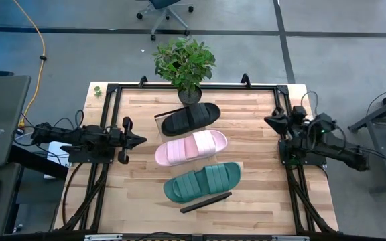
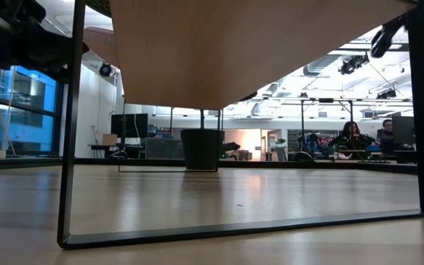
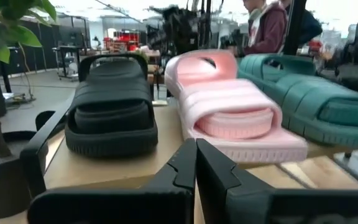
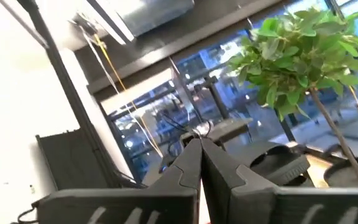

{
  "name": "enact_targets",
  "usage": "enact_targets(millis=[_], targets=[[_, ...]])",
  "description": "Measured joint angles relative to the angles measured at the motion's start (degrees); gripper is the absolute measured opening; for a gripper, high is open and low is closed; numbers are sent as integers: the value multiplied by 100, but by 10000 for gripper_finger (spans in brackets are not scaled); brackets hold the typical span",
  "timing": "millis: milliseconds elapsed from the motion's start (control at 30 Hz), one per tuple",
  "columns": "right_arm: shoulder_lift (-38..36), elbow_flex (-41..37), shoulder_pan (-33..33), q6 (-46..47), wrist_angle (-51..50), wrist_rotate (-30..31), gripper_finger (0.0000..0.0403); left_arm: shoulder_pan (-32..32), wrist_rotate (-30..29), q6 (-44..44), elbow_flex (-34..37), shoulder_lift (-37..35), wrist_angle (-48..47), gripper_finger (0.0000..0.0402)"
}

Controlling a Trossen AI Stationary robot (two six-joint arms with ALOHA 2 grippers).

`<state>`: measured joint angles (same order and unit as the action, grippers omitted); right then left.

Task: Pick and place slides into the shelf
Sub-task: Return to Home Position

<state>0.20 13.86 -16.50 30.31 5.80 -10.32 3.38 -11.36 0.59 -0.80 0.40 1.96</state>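
Lining one shelf (image 2: 256,44), three together, black slide (image 1: 191,118), pink slide (image 1: 191,147), green slide (image 1: 202,181)

The shelf (image 1: 206,201) runs slantwise across the middle of the bench (image 1: 139,194). On it three slides lie side by side: far slide (image 1: 191,118), middle slide (image 1: 191,147), near slide (image 1: 202,181). A potted plant (image 1: 184,62) stands behind its far end, at the bench's back edge.

— Where is the surface (image 1: 256,194) open?
— Bare strips lie on both sides of the shelf (image 1: 206,201), towards the left pincer (image 1: 142,140) and the right pincer (image 1: 269,120).
— And the middle?
— Three slides (image 1: 191,148) fill the shelf side by side. The plant (image 1: 184,61) stands just beyond its far end.
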Motion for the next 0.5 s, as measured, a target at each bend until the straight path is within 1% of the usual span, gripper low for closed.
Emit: enact_targets(millis=[100,200,300,500], targets=[[23,-677,0,-62,1017,-46,0,2,-5,155,0,-8,56,0],[5,-1298,-2,64,2108,-39,0,2,-6,156,0,-6,48,1],[17,-1283,-2,-15,1878,-162,0,1,16,156,0,-4,44,1],[7,-1330,-2,-285,1951,-226,0,1,86,130,0,-4,47,1]])
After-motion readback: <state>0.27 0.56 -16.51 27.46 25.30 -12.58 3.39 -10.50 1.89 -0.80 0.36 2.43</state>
